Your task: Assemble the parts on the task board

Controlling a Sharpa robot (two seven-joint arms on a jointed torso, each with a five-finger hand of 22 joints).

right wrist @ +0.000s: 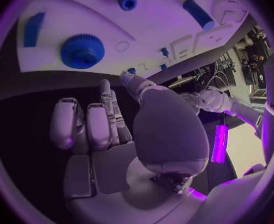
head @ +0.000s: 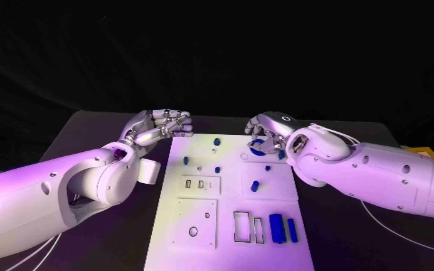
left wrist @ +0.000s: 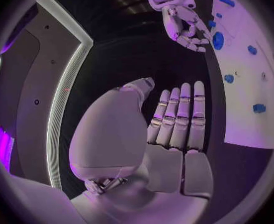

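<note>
Lying on the board's (head: pixel 231 246) far right corner, the round blue gear (head: pixel 259 147) sits right under your right hand (head: pixel 269 134); its fingers (head: pixel 256 143) curl above it, but they don't grip it yet. The right wrist view puts the gear (right wrist: pixel 82 50) just past the fingertips (right wrist: pixel 105 86), apart from them, with nothing in the palm. Being round, it gives you no long axis to line up on. Your right hand is much the nearer. Your left hand (head: pixel 163 125) hovers off the board's far left edge, fingers curled, and the left wrist view shows them (left wrist: pixel 180 109) straight, side by side and holding nothing.

Count what you have: one gear; about five small blue pegs scattered over the middle of the board, one of them (head: pixel 218 140) at the far edge; one tilted oblong piece (head: pixel 255 186) further in; two upright blue blocks (head: pixel 278 228) at the near right beside two empty rectangular slots (head: pixel 243 227). You judge the gear the piece under your right hand.
</note>
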